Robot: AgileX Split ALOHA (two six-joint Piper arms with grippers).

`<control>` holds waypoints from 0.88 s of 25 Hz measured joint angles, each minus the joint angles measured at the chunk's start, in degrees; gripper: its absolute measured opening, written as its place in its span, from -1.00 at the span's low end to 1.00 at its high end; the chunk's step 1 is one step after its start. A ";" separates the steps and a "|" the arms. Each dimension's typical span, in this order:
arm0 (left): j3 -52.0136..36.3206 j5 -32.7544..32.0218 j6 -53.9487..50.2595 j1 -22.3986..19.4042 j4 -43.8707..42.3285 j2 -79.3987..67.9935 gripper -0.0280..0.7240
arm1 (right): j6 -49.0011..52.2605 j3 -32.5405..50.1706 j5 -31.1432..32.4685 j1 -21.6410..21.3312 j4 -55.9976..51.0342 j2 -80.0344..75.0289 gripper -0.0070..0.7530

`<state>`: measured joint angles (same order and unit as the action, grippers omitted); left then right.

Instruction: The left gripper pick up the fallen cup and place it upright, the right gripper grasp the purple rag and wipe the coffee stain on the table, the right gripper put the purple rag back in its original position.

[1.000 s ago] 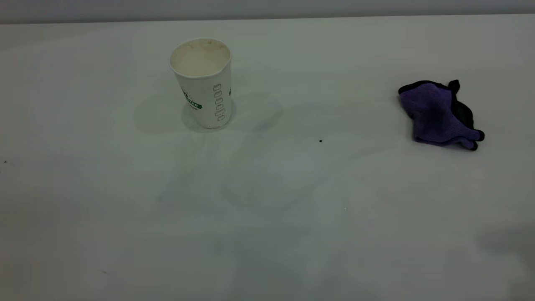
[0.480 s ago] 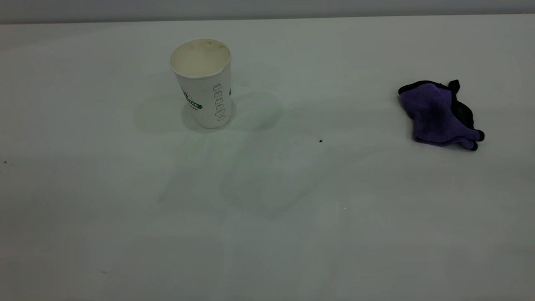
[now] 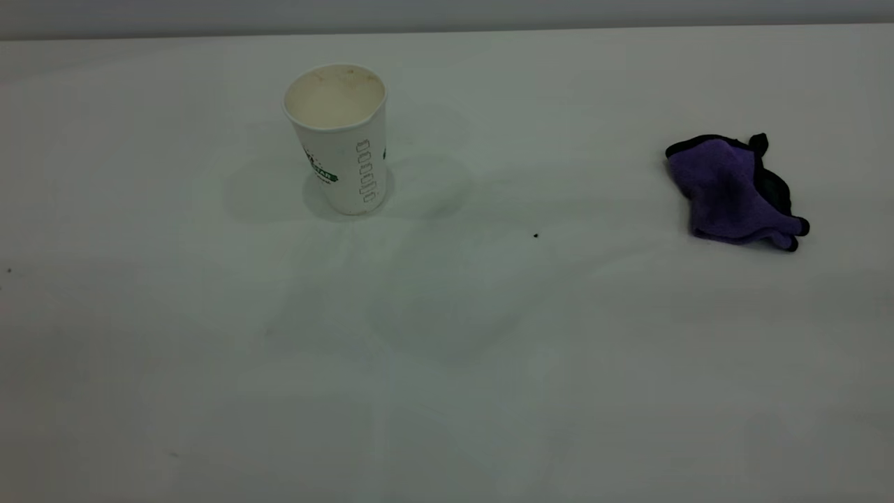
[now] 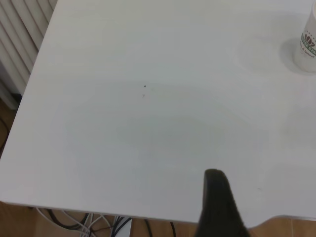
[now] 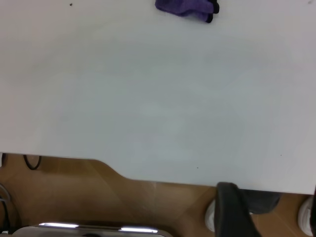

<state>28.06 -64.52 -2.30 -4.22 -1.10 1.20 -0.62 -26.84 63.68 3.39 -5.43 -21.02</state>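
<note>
The cup point(image 3: 341, 137) stands upright on the far left part of the table point(image 3: 447, 363), mouth up, its cream inside empty and its green band facing the near side; it also shows at the edge of the left wrist view point(image 4: 308, 42). As thin ribbed paper it is probably very light and easy to crush or tip, so if it needed handling, a gentle pinch across the middle of the wall would suit it best. The purple rag point(image 3: 731, 190) lies crumpled at the far right, well apart from the cup, and shows again in the right wrist view point(image 5: 187, 8). It looks soft and limp, likely to fold and drag, so a pinch on a raised fold near its top would likely hold it best. No round brown coffee stain can be made out anywhere; only a tiny black speck point(image 3: 536, 235) sits between cup and rag. Nothing stands in the way on the surface. The left gripper point(image 4: 219, 207) and the right gripper point(image 5: 236, 211) each show only one dark finger near the table's near edge, but the left pincer is spread open and the right one partly open. By this layout, the task seems finished.
</note>
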 joint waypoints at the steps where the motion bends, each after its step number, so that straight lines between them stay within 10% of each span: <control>1: 0.00 0.00 0.00 0.00 0.00 0.00 0.45 | 0.00 0.00 0.00 0.00 0.00 0.02 0.12; 22: 0.00 0.00 -0.11 0.00 0.00 0.00 0.45 | 0.07 0.00 0.83 0.00 -0.07 21.98 0.12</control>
<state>28.06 -64.52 -2.41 -4.22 -1.10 1.20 -0.55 -26.84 64.51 3.39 -5.50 0.96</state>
